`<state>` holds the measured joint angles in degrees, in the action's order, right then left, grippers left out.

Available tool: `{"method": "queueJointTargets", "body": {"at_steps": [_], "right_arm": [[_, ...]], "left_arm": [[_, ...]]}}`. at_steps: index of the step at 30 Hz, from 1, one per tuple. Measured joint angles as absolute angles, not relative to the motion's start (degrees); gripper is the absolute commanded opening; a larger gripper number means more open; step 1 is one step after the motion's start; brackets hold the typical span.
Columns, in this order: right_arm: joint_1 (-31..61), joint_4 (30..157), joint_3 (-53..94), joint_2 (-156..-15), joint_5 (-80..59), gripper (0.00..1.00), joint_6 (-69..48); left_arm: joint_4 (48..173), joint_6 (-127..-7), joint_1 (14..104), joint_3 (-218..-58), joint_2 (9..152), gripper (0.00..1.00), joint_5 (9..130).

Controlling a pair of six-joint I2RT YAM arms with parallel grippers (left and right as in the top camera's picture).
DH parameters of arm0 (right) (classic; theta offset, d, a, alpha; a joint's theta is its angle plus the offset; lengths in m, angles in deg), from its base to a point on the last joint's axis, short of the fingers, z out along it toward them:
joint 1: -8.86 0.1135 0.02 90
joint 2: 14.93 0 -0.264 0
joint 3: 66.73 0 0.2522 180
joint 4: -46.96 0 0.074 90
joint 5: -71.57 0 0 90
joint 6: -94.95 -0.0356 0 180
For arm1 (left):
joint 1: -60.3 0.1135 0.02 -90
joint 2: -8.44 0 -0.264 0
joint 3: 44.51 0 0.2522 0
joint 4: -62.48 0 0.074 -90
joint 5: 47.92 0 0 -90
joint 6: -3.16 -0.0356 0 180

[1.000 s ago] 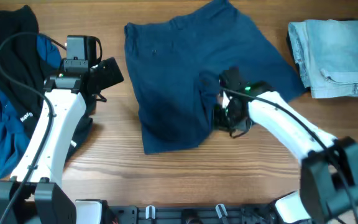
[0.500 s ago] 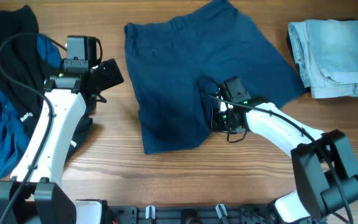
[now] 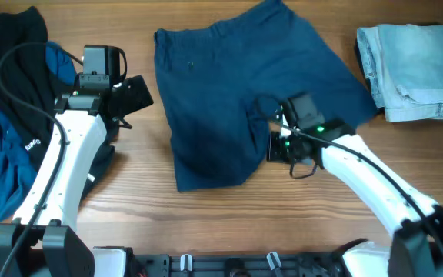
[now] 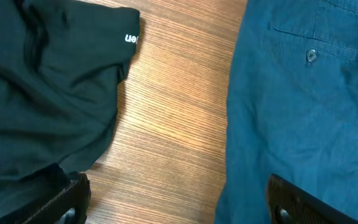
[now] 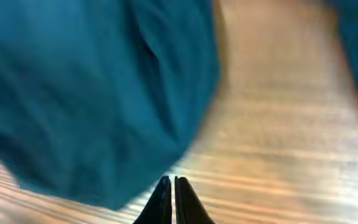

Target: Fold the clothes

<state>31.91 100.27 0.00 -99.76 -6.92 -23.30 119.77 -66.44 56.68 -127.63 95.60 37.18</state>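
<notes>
The dark navy shorts [image 3: 237, 85] lie spread flat at the table's middle, waistband to the back, one leg edge bunched near my right gripper. My right gripper [image 3: 278, 146] is at the shorts' lower right edge. In the right wrist view its fingers [image 5: 171, 186] are shut with nothing between them, over bare wood just beside the shorts' hem [image 5: 92, 93]. My left gripper [image 3: 135, 92] is open and empty, above the wood left of the shorts. In the left wrist view its fingers [image 4: 179, 202] straddle bare wood between a black garment [image 4: 42, 93] and the shorts [image 4: 303, 106].
A heap of black and mid-blue clothes [image 3: 6, 115] lies at the far left. A folded pale light-blue denim piece [image 3: 414, 69] sits at the back right. The wooden table [image 3: 221, 215] shows along the front.
My right gripper has shifted slightly right along the shorts' lower right edge and the arm has swung outward. The left arm and the shorts have not visibly moved.
</notes>
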Motion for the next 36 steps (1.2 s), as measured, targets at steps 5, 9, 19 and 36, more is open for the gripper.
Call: {"method": "queueJointTargets", "body": {"at_steps": [5,9,19,36], "right_arm": [[31.91,97.58,0.46,-103.44,-10.03,0.38,-25.57],[31.91,87.66,0.43,-114.56,-12.56,0.37,-23.76],[30.51,78.81,2.14,-118.98,-8.78,0.25,-12.22],[22.64,94.96,5.13,-120.51,36.22,0.04,2.27]], "left_arm": [[119.77,-66.44,56.68,-127.63,95.60,0.90,37.16],[119.88,-66.44,56.66,-127.63,95.60,0.90,37.16],[120.95,-66.44,56.68,-127.63,95.60,0.90,36.98],[120.88,-66.44,56.68,-127.63,95.60,0.90,36.98]]}}
